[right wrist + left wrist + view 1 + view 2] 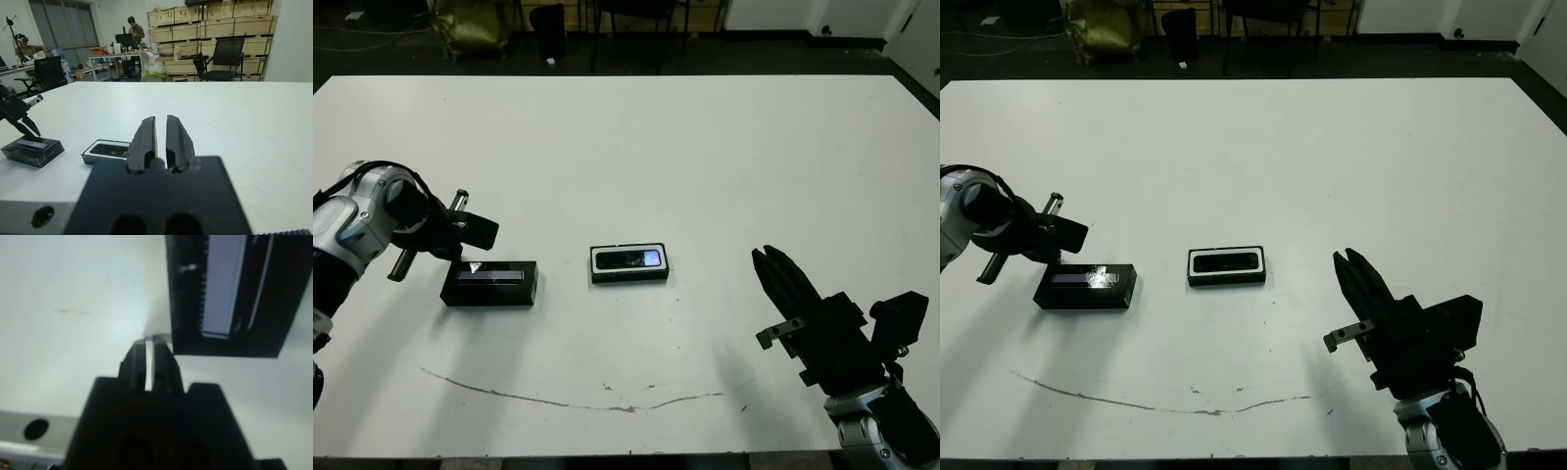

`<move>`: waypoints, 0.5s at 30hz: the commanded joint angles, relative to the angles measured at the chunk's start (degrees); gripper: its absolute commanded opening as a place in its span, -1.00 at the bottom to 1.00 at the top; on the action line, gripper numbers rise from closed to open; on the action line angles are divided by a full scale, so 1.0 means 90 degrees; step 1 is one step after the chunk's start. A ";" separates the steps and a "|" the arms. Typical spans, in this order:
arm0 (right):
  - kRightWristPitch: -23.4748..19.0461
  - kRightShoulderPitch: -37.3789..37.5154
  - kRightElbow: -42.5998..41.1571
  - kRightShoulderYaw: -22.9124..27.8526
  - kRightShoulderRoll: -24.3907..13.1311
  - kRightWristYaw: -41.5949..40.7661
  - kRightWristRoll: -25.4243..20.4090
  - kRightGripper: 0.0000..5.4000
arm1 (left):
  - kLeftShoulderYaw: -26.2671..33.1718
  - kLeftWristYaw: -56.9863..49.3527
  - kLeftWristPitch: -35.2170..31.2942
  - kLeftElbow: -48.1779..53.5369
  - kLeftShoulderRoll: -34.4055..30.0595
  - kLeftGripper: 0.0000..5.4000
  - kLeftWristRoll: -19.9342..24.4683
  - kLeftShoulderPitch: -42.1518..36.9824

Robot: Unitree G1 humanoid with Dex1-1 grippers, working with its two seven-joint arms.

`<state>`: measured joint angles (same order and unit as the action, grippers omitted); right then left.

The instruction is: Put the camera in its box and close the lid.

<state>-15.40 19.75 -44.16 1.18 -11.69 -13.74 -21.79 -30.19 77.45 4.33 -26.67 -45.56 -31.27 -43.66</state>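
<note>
The box (628, 264), a shallow black tray with a white lining, lies at the table's middle. The camera (632, 259) rests inside it, bluish screen towards the right. The lid (490, 284), black with a shiny strip, lies flat on the table left of the box, apart from it. My left gripper (487, 232) hovers just behind the lid's left end, fingers shut on nothing; in the left wrist view its tips (150, 341) sit beside the lid's corner (230, 293). My right gripper (766, 258) is shut and empty, right of the box and nearer the front edge.
A thin brown scuff line (558, 399) runs across the table near the front edge. Beyond the far edge are chairs (215, 61), desks, stacked crates and two people (132, 29). Bare white table surrounds the box and lid.
</note>
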 commanded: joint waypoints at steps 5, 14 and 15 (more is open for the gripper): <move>-0.0134 -0.0022 0.0101 -0.0020 -0.0054 0.0051 0.0105 -1.00 | 0.0101 0.0524 -0.0168 0.0891 -0.0161 -1.00 0.0539 0.0607; -0.0176 -0.0138 0.0178 0.0016 -0.0084 0.0003 0.0035 -1.00 | 0.0141 0.0917 -0.0638 0.1904 -0.0277 -1.00 0.0929 0.0997; -0.0206 -0.0150 0.0175 0.0016 -0.0093 0.0016 0.0042 -1.00 | 0.0125 0.0936 -0.0664 0.1998 -0.0307 -1.00 0.0909 0.1022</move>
<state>-15.60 18.43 -43.33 1.16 -11.84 -13.83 -21.37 -28.30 84.49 -0.96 -9.31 -47.45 -23.25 -36.58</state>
